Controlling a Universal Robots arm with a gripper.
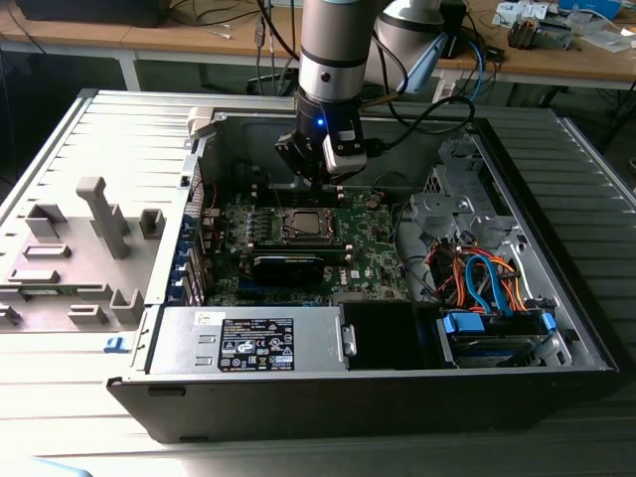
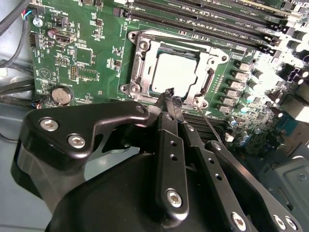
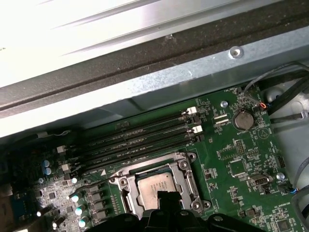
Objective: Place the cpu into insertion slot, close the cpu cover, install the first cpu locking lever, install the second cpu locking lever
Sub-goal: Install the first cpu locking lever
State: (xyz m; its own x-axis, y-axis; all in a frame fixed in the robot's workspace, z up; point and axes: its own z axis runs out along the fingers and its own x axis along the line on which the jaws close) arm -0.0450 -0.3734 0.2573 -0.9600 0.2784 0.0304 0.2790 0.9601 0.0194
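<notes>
Silvery cpu (image 2: 175,72) seated under closed cover (image 2: 207,58); end effector (image 2: 173,98), fingers together, hovering above the slot (image 2: 136,67).

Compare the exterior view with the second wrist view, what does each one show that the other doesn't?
Exterior view alone: the whole computer case, its power supply, drive cables and grey fixture.
Second wrist view alone: the coin battery.
Both: the gripper closed above the socket, the cpu lying under the cpu cover, the green board.

Silver-grey arm (image 1: 336,40), blue light, black screw-studded linkages (image 2: 174,159)
</notes>
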